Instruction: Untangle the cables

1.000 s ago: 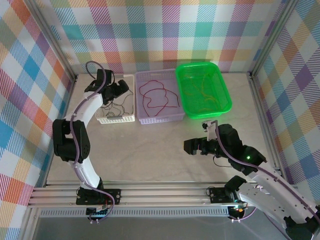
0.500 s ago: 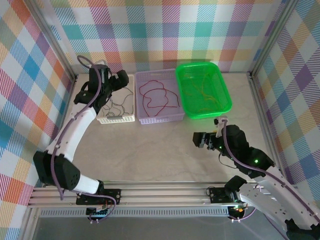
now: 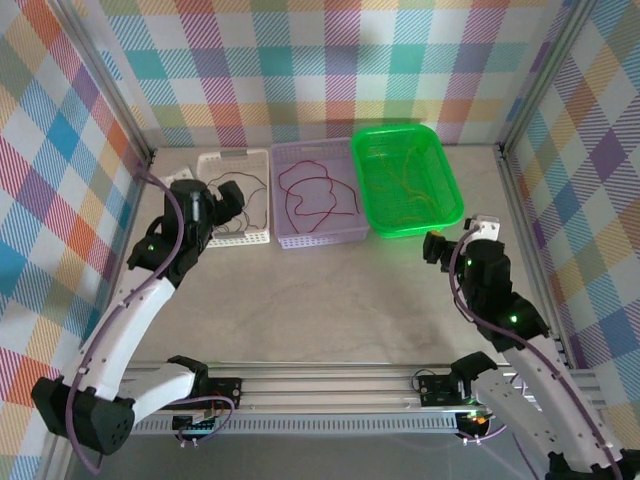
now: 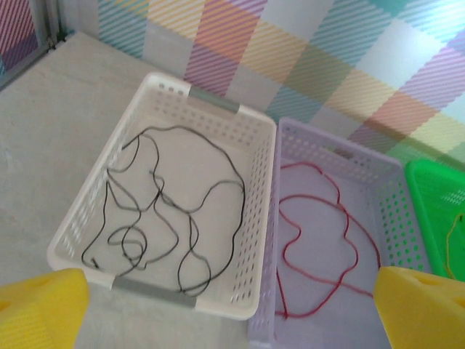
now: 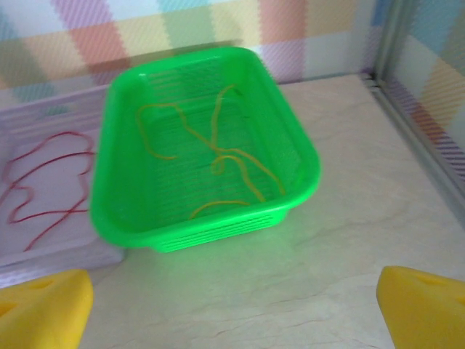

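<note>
The cables lie sorted by colour. A black cable loops inside the white basket, a red cable in the lilac basket, and yellow-orange cables in the green basket. From above they show as black cable, red cable and yellow-orange cables. My left gripper hovers over the white basket's near edge, open and empty. My right gripper hangs over bare table just in front of the green basket's near right corner, open and empty.
The three baskets stand side by side at the back of the table. Metal frame posts and checked walls close in the left, right and back sides. A rail runs along the near edge.
My left arm has drawn back from over the white basket toward the near left. My right gripper has swung right and back toward the green basket. Both stayed open.
</note>
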